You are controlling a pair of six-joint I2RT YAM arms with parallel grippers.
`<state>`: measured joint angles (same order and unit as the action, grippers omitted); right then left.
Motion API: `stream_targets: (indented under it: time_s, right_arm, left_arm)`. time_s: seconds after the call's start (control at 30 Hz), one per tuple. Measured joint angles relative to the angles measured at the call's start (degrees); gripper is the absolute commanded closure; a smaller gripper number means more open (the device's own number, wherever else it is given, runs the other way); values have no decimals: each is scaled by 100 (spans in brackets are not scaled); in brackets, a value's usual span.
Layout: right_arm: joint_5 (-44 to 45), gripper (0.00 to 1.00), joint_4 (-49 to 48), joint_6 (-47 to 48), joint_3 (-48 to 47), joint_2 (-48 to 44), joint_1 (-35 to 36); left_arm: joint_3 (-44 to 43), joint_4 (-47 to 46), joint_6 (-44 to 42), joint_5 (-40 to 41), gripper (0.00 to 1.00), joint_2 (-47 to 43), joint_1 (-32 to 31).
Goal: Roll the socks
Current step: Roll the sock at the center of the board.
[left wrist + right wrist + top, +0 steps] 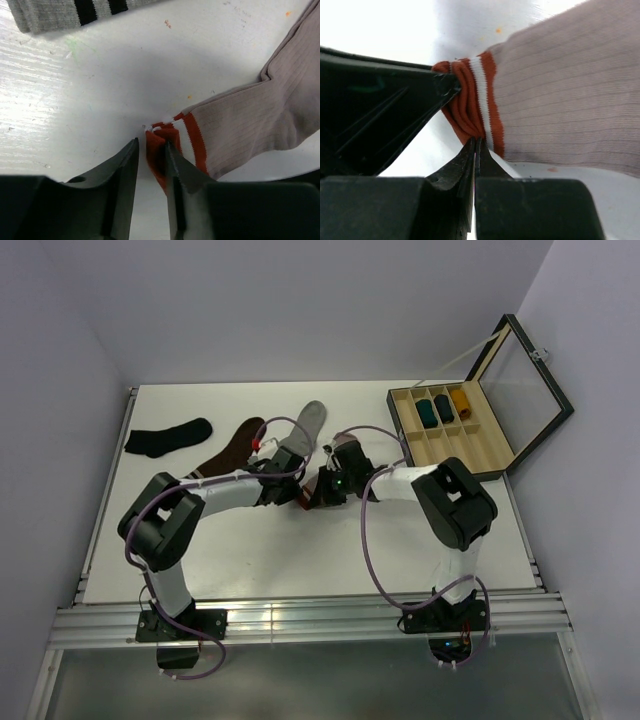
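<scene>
**Rolling barely begun: only the cuff of the dusty pink ribbed ankle sock (560,75) is bunched.**
At mid-frame in the top view, on the white desk (280,560), both arms meet at its red-and-white striped cuff (465,105). The right gripper (475,142) is closed, tips against the folds; whether cloth is nipped cannot be told. The left gripper (151,145) stands slightly parted around the same bunch. The sock's leg lies flat. Above centre, the light grey sock with dark striped cuff (308,425) lies flat and apart, so nearly all the rolling appears left.
</scene>
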<state>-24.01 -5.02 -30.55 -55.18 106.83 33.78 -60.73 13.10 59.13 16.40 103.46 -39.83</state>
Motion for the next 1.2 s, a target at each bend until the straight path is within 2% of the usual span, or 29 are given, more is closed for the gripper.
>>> stream_targets:
  time_s: [0.23, 0.37, 0.5, 0.53, 0.7, 0.9, 1.2]
  right_arm:
    - [-870, 100, -74, -487, -74, 306, -420]
    - [-1189, 100, -162, -688, -72, 420, -557]
    - [-1427, 100, -225, -833, -68, 509, -682]
    - [-1469, 100, -234, -866, -66, 525, -706]
    - [-1661, 100, -308, -968, -63, 605, -787]
    - [-1812, 100, -387, -1056, -63, 682, -835]
    - [-1873, 100, -415, -1095, -61, 704, -863]
  left_arm:
    - [487, -352, 7, -17, 37, -452, 0]
    - [1036, -872, 50, -111, 34, -890, 9]
    - [1631, -1504, 96, -245, 36, -1213, 52]
    - [1764, -1650, 114, -284, 42, -1272, 72]
    - [2168, -2194, 164, -461, 53, -1322, 210]
    - [2192, -2739, 157, -752, 54, -1058, 428]
    - [1982, -3014, 83, -909, 56, -664, 457]
